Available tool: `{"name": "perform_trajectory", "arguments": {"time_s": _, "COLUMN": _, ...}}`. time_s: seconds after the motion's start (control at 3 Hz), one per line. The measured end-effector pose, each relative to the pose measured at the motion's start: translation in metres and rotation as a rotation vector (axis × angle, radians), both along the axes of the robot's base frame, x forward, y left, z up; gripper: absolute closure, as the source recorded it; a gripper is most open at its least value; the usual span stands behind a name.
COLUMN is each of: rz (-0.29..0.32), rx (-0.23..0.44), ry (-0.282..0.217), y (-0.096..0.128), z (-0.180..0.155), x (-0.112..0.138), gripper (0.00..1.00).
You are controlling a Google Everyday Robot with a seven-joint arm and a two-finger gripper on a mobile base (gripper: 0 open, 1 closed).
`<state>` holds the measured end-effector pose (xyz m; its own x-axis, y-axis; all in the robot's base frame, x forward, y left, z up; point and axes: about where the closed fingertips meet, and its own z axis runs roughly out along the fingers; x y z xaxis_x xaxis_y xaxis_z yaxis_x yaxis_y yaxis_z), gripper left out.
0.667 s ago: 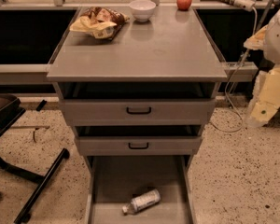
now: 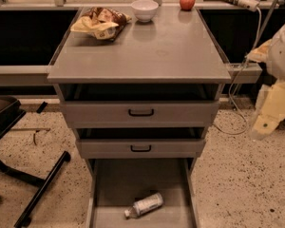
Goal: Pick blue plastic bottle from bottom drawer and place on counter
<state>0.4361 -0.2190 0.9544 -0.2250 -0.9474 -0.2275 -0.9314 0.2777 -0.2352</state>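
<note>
The blue plastic bottle [image 2: 143, 205] lies on its side on the floor of the open bottom drawer [image 2: 114, 184], white cap pointing left toward the front. The counter [image 2: 147, 51] is the grey top of the cabinet above it. My gripper [image 2: 265, 123] hangs at the right edge of the view, beside the cabinet at about the height of the upper drawers. It is well to the right of and above the bottle and holds nothing that I can see.
A chip bag [image 2: 99, 23], a white bowl [image 2: 145, 9] and a red apple [image 2: 187, 1] sit at the back of the counter. Two shallower drawers [image 2: 140, 112] stand partly open above the bottom one. A chair base [image 2: 23, 175] is on the left, and a cable [image 2: 237, 89] hangs on the right.
My arm at the right has shifted slightly down and to the left. The bottle and the drawers have not moved.
</note>
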Motion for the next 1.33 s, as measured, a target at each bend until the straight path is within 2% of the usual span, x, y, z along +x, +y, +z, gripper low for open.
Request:
{"name": "perform_trajectory", "arguments": {"time_s": 0.33, "rz": -0.019, "rx": 0.027, "ry": 0.003, "y": -0.005, "z": -0.041, "x": 0.0, "gripper": 0.0}}
{"name": "perform_trajectory", "arguments": {"time_s": 1.0, "rz": -0.067, "rx": 0.107, "ry": -0.035, "y": -0.01, "z": -0.131, "x": 0.002, "gripper": 0.0}}
{"name": "perform_trajectory", "arguments": {"time_s": 1.33, "rz": -0.068, "rx": 0.157, "ry": -0.025, "y": -0.01, "z": -0.164, "x": -0.005, "gripper": 0.0}}
